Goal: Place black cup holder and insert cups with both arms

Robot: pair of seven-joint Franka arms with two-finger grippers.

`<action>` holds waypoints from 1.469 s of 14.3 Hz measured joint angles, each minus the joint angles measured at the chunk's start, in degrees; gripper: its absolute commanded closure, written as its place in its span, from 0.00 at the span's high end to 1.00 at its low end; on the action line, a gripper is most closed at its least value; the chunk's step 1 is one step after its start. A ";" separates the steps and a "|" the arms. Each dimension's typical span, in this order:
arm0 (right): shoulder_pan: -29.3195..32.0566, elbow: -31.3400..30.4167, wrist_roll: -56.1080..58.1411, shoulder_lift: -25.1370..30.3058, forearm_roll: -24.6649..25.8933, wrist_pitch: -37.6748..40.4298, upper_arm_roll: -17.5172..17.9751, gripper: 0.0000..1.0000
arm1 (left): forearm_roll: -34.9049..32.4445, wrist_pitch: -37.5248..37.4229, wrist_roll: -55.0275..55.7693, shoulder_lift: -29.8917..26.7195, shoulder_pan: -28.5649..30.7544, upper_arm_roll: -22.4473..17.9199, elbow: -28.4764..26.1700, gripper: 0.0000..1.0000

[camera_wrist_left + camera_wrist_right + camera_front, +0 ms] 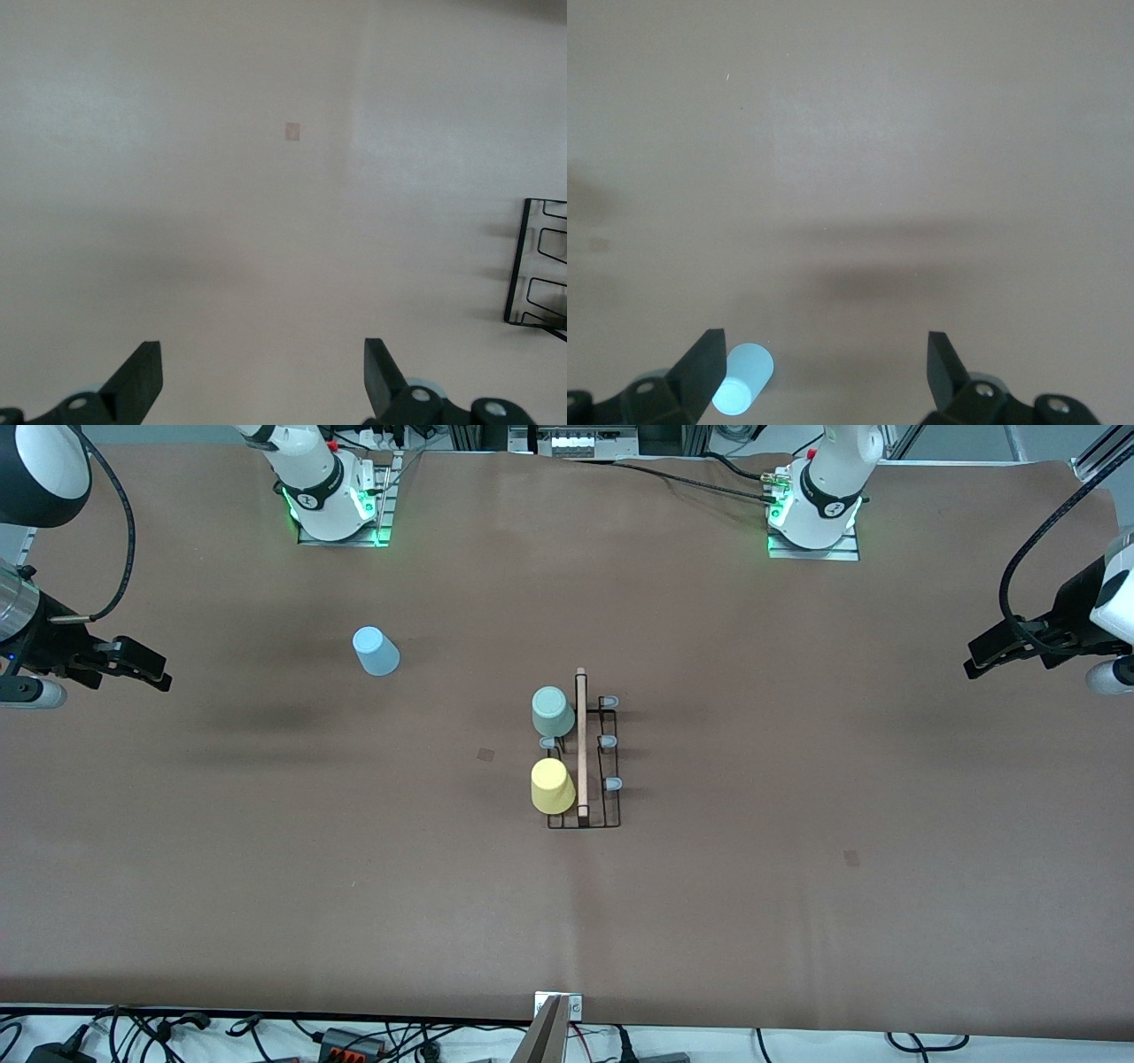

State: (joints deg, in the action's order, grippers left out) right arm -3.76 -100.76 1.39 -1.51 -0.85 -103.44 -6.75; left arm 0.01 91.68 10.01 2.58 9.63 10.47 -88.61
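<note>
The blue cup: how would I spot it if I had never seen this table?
Start at the black wire rack mid-table, then look toward the right arm's end, farther from the front camera. The blue cup stands alone on bare table, while the green and yellow cups sit on the rack.

From my station the table (797, 921) reads as covered in matt brown paper, smooth, with a faint seam down its middle. The black cup holder (611, 815) looks like thin black wire, its prongs capped in soft-looking grey tips, and its rod handle (582, 744) is pale bare wood. I see the green cup (553, 710), yellow cup (552, 786) and blue cup (376, 651) as smooth, dull plastic. Both arms wear glossy white shells with black joints; the left gripper (263, 376) and right gripper (824, 372) fingers look matt black.
</note>
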 measured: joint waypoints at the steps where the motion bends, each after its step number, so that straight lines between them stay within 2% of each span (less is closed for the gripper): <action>1: -0.20 0.01 0.00 0.00 0.00 -0.02 0.04 1.00 | 0.00 0.00 0.00 0.00 0.00 0.00 0.00 1.00; 8: -0.58 0.01 -0.04 0.00 0.00 -0.07 0.20 1.00 | 0.00 0.00 0.00 0.07 0.00 0.00 0.00 1.00; 13: 2.66 0.01 -0.05 0.00 0.00 -0.07 3.79 1.00 | 0.00 0.00 -0.01 0.10 0.00 0.00 0.00 1.00; 21: 3.17 0.01 -0.06 0.96 0.00 2.37 3.92 1.00 | 0.00 0.00 -0.04 0.12 0.00 0.00 0.00 1.00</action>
State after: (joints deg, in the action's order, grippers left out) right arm -0.59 -100.75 1.34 -0.54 -0.85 -101.07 -2.82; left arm 0.01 91.68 9.97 2.70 9.63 10.47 -88.61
